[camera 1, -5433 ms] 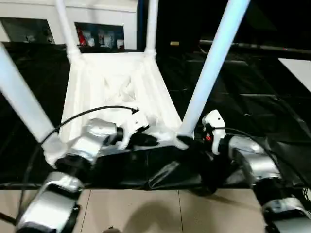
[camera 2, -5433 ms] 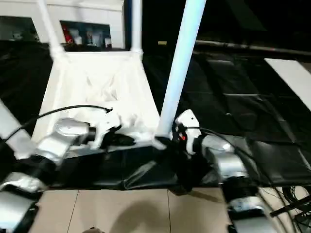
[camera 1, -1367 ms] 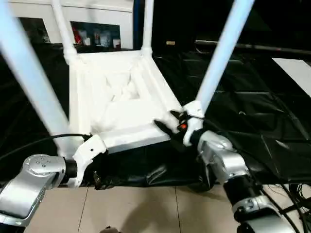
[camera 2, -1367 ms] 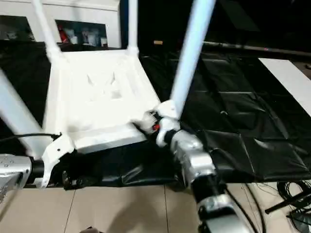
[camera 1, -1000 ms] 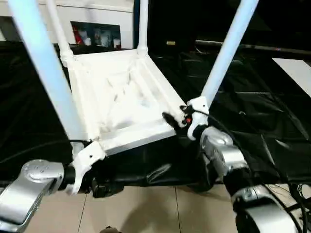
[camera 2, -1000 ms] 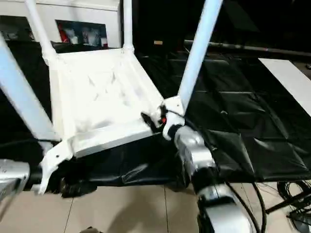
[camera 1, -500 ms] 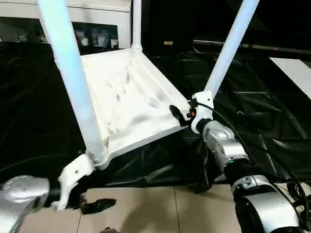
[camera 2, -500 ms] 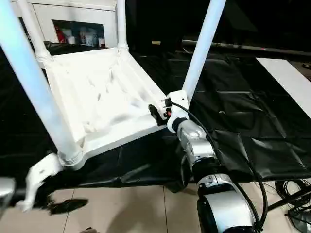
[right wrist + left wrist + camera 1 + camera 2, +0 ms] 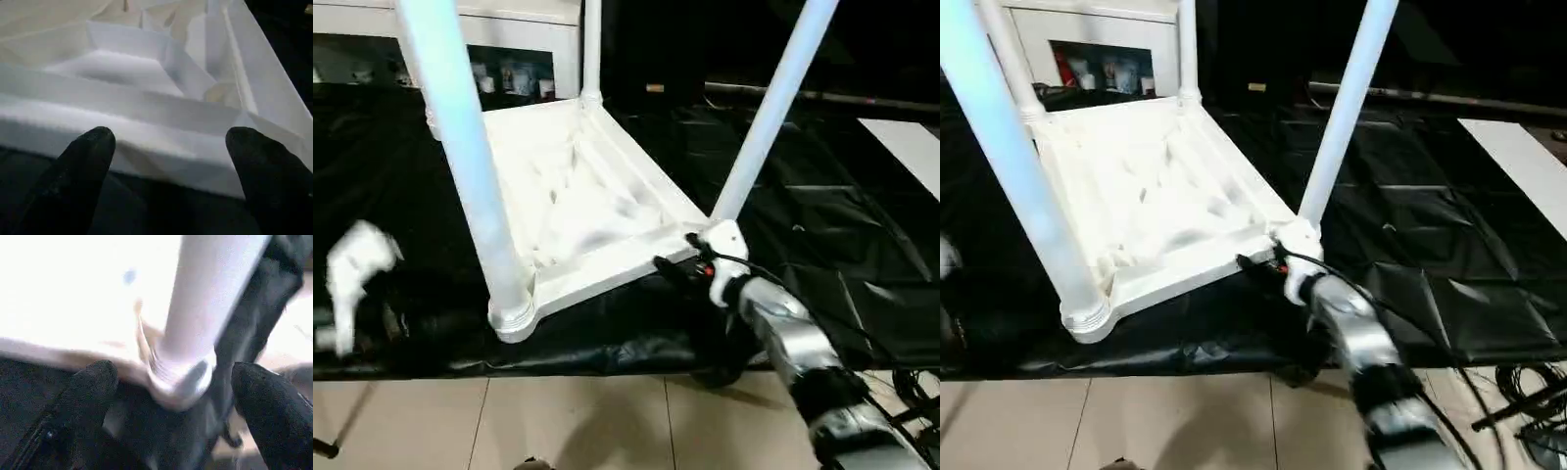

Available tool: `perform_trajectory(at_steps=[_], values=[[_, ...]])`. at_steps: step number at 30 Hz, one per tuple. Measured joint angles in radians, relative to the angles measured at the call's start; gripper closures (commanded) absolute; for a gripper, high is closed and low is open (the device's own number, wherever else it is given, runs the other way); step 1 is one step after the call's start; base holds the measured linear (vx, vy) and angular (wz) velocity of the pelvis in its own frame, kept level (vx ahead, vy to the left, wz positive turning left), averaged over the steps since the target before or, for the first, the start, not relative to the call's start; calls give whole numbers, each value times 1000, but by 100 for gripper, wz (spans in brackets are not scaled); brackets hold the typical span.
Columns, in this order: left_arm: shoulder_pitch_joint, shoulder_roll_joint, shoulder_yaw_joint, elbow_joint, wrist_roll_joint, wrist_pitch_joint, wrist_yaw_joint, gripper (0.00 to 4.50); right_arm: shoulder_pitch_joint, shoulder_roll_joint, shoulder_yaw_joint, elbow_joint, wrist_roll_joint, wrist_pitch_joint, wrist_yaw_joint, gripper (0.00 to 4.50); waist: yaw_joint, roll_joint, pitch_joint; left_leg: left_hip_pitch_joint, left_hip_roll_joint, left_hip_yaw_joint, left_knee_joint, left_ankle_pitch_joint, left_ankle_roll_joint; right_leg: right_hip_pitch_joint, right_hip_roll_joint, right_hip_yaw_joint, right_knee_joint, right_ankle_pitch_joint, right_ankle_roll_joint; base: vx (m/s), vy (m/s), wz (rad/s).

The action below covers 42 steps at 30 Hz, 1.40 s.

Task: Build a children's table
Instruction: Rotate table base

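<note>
The children's table [image 9: 578, 211] lies upside down on a black-covered tabletop [image 9: 862, 255], ribbed underside up, with all four legs standing in their corner sockets. The two near legs rise steeply out of the frame, and the near-left corner socket [image 9: 514, 318] sits right at the tabletop's front edge, above the tiled floor [image 9: 607, 421].

The right tool [image 9: 168, 161] hovers just in front of the near rim of the top, beside the near-right leg [image 9: 764, 117]; its fingers [image 9: 83, 156] are spread wide and grasp nothing. The left tool [image 9: 171, 396] is likewise released, its fingers [image 9: 90, 382] standing apart on either side of the base of the near-left leg [image 9: 460, 147] without closing on it.

By the look of it the piece is hollow moulded plastic — probably light and stiff, but smooth and likely slippery under hard fingers. The tapered legs would offer poor purchase, since a grip could slide toward the thin end; the straight rim of the top, or the flared collar where a leg meets its socket, looks like the surer place to take hold. The long legs give leverage, so a push high up could tip or skid the whole thing.

Open room lies to the right, over bare black sheet — to the front there is none, and a pull toward the robot risks dragging the corner off the edge.
</note>
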Motion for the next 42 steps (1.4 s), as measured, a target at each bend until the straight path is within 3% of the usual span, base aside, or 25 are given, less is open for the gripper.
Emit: perform_trajectory(at_steps=[3,5,11,13,18,23,29,34,42], values=[[-32,-33,9,-2,-43,15,-2,23,31,-20,-8,-4,-2,16,-2,46,-5,1,0,1,0,0,1,0,0,1,0,0,0,0,0,0,0,0],[-68,-99,-4,-1,-58,11,13,23,45,-33,-16,-2,-6,19,-7,46,-5,1,1,1,0,0,2,0,0,1,0,0,0,1,0,0,0,0],[-122,-219,-119,10,-39,-51,68,23,43,-33,-19,0,-30,38,-49,46,-9,1,0,2,0,-1,1,0,0,1,1,0,2,1,0,0,0,0],[-157,-301,-139,12,-54,-52,85,23,27,-24,-19,33,-38,52,-65,46,-5,0,0,1,0,-1,2,0,0,1,0,0,2,1,0,0,0,0],[-207,-399,-175,2,-105,-25,105,23,-38,9,-19,115,-42,52,-100,46,-1,1,0,0,0,-1,4,0,0,1,0,0,2,1,-1,0,0,0],[-267,-493,-272,-16,-130,-19,108,23,-103,45,-18,200,-65,50,-132,46,-2,0,0,-1,0,-1,4,0,0,1,-1,0,2,1,0,0,0,0],[-372,-612,-383,63,-65,-50,118,23,-168,63,-13,308,-87,32,-141,46,-14,-1,0,-2,0,-1,5,0,0,0,0,0,2,2,0,0,0,0],[-439,-674,-436,149,-7,-113,136,23,-200,82,-12,350,-105,14,-141,46,-36,-1,0,-3,0,-2,5,0,0,-2,0,0,2,2,0,0,0,0],[-484,-768,-478,250,81,-224,178,23,-209,89,-17,385,-105,-24,-119,46,-41,-1,0,-4,0,-1,5,0,1,-2,0,0,1,2,-1,0,0,0]])
